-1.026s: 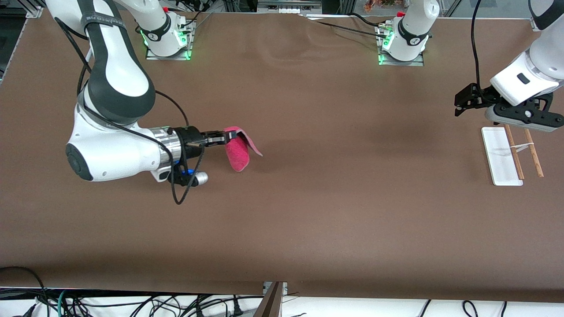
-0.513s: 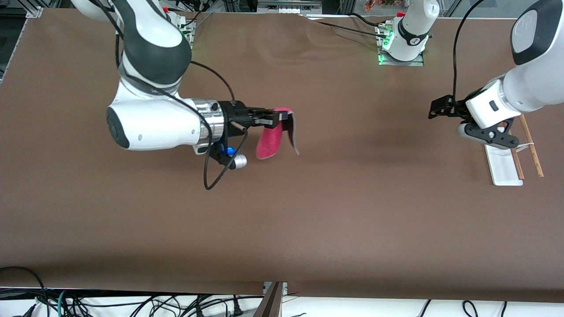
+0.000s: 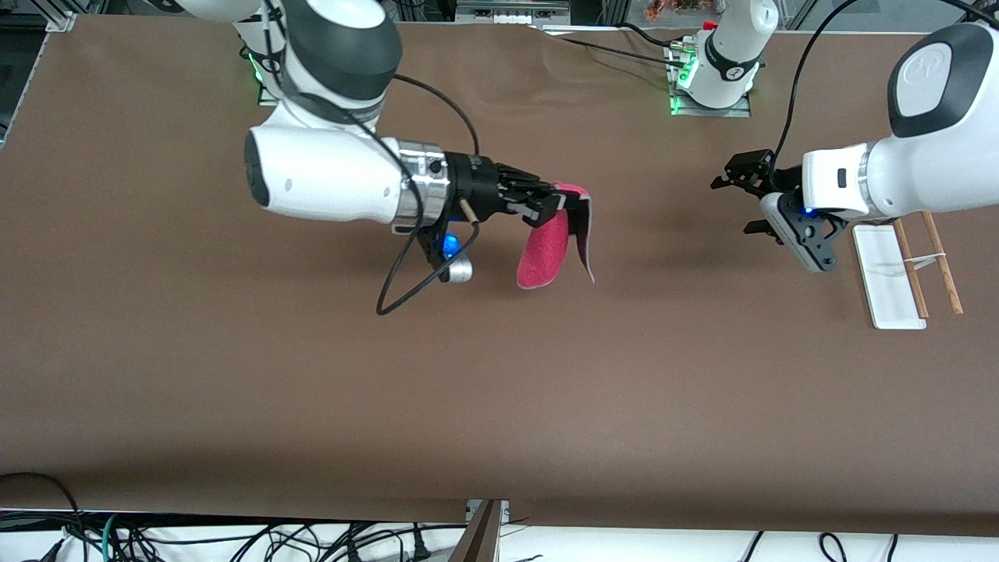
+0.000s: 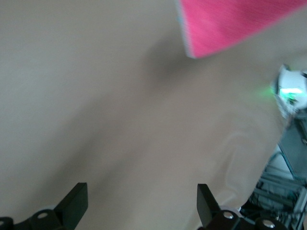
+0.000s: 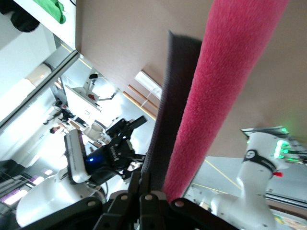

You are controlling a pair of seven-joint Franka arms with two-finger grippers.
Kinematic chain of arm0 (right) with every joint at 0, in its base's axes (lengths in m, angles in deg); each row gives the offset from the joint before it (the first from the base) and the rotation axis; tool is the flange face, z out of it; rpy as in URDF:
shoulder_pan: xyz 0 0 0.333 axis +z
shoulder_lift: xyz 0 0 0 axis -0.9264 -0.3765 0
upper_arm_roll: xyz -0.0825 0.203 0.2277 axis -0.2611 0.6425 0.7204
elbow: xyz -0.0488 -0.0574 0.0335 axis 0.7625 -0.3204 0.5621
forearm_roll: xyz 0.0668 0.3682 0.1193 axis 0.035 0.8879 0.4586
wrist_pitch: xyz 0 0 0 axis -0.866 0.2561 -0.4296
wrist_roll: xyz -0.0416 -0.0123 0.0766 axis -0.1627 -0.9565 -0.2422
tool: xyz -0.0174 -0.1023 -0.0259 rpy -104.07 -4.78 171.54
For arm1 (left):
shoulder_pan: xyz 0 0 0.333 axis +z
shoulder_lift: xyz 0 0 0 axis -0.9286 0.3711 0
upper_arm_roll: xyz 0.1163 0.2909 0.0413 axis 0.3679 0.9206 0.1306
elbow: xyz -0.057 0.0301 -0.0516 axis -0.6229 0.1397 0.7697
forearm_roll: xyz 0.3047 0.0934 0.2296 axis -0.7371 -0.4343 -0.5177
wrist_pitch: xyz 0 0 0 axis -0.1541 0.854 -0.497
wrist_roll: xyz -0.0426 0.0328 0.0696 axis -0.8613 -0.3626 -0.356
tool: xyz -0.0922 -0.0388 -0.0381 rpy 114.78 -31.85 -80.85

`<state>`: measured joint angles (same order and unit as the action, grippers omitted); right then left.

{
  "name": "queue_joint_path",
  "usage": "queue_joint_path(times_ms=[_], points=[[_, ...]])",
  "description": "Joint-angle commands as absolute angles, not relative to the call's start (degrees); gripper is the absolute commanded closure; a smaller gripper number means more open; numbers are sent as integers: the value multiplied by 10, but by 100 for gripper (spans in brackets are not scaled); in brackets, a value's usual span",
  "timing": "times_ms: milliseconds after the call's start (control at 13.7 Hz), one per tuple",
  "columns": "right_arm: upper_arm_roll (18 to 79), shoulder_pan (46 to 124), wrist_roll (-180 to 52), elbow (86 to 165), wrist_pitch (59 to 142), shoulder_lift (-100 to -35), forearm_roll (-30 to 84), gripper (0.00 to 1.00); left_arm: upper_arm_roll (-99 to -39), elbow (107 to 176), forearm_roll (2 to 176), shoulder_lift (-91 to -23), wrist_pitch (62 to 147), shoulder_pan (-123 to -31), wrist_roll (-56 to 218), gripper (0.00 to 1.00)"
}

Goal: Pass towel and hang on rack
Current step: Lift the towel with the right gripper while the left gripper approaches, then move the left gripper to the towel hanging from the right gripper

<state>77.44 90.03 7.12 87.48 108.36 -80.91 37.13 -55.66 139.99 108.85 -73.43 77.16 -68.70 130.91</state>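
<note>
Over the middle of the bench [image 3: 499, 375], the towel [image 3: 546, 248] hangs in the air from the right gripper [image 3: 556, 204]. Its pink-red face shows as a folded lobe drooping downward, and a thinner flap with grey edging hangs just beside it. In the right wrist view the same towel [image 5: 225, 91] runs away from the fingers [image 5: 144, 201], pink pile beside a dark grey strip, and those fingers are clenched on its upper edge, pressed close together with the cloth between them. None of the towel touches the bench.

The left gripper [image 3: 737, 199] is up in the air, well apart from the towel, over bare bench between the towel and the rack [image 3: 905, 269]. Its fingers are spread and hold nothing; in the left wrist view the two dark fingertips [image 4: 76, 201] stand wide apart, with a corner of the pink towel [image 4: 230, 21] visible farther off.

The rack stands at the left arm's end of the bench, its flat white base lying lengthwise, with two thin light-brown rods joined by a thin white crosspiece. Nothing hangs on it.
</note>
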Motion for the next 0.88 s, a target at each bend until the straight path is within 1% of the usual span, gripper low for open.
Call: queue_joint_path(times_ms=[0,147,513,806], points=[[776,925,103,872,1137,-812,380,100,-556,1390,1161,-688,762,-681,1450,0],[775,935,107,872,1153,-813,377,100,-556,1390,1220,-658,765,-680,1560,0],[775,936,107,872,1153,-814,377,100,-555,1390,1343,-595,766,-667,1809,0],[774,936,107,872,1153,-814,376,100,-555,1391,1463,-561,769,-667,1884,1]])
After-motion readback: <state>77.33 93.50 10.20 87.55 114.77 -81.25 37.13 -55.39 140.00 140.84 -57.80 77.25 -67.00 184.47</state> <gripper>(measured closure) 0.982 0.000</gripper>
